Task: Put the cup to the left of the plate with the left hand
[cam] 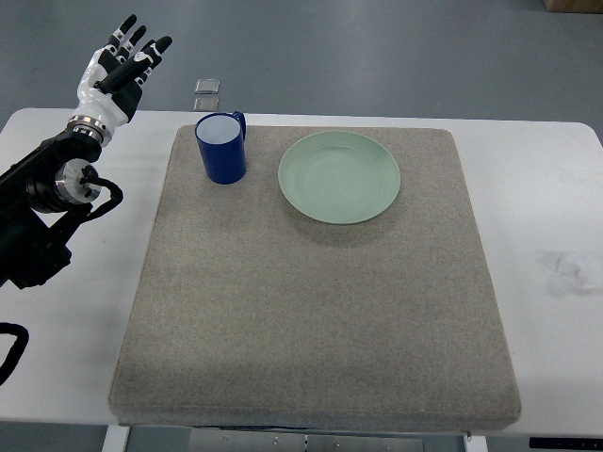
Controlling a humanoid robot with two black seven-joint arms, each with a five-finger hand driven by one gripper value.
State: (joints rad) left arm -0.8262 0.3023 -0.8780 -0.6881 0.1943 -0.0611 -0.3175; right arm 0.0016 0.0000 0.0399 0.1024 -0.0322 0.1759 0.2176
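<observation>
Cup (221, 149) standing upright left of plate (339, 176); likely rigid, light, slippery. Grip around body. Left hand (121, 66) hovering apart, fingers extended, empty.

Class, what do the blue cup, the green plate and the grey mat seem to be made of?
Cup: probably glazed ceramic or enamel; glossy blue outside, white inside.
Plate: likely ceramic or melamine; smooth, pale green, softly shiny.
Mat: looks like felt or woven fabric; matte, speckled grey.
</observation>
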